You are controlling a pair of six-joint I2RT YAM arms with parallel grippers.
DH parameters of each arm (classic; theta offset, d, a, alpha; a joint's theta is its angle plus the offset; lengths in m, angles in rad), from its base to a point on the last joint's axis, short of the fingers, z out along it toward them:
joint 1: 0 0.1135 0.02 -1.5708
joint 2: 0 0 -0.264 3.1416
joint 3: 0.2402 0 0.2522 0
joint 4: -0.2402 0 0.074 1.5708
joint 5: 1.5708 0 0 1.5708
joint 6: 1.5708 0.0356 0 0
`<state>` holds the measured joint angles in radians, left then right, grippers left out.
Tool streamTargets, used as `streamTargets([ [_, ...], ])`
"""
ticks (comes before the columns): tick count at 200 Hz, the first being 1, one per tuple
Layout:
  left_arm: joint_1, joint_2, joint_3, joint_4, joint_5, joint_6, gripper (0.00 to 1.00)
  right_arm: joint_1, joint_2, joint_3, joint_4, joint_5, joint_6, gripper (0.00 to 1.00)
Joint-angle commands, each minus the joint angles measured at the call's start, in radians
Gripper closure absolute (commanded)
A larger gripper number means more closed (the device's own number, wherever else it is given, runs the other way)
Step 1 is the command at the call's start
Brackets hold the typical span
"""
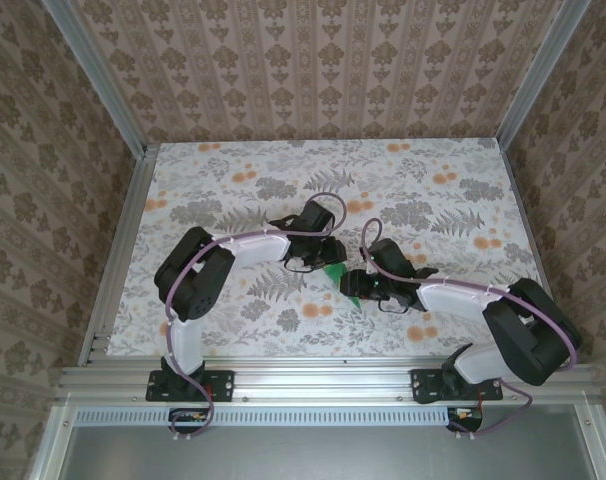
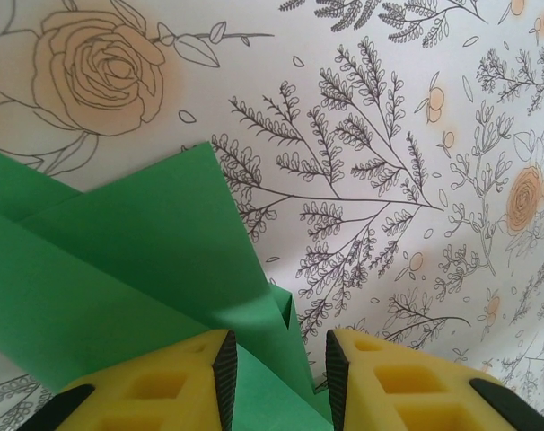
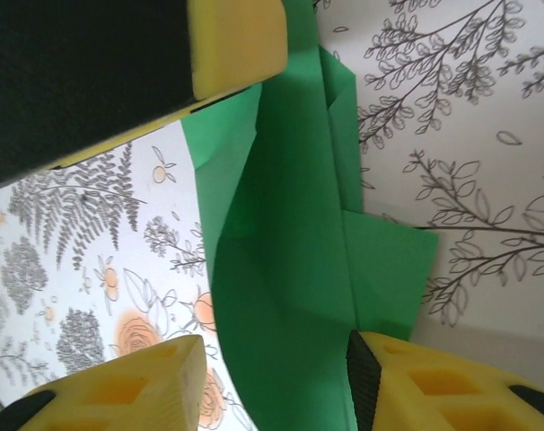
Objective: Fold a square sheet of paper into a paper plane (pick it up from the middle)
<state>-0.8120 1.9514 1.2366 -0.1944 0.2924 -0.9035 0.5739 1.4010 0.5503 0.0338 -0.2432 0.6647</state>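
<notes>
Lighting: bright, even, diffuse. Shadows: soft, faint, on the tabletop [image 1: 233, 190]. Focus: left claw [image 2: 281, 368] slightly blurred close to the lens.

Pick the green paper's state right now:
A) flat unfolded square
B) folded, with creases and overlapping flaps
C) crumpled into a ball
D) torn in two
B: the paper shows straight creases and layered flaps in both wrist views, in one piece, neither flat nor balled up.
</notes>
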Motion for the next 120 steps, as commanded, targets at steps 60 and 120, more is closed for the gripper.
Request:
streamTargets([
  [60, -0.004, 0.039, 0.044, -0.031, 0.025, 0.025, 0.66, 0.116, -0.033, 0.033, -0.043, 0.217, -0.422, 0.41],
  [120, -0.004, 0.049, 0.056, -0.035, 0.033, 0.028, 0.67, 0.133, 0.033, 0.052, -0.026, 0.261, -0.491, 0.42],
])
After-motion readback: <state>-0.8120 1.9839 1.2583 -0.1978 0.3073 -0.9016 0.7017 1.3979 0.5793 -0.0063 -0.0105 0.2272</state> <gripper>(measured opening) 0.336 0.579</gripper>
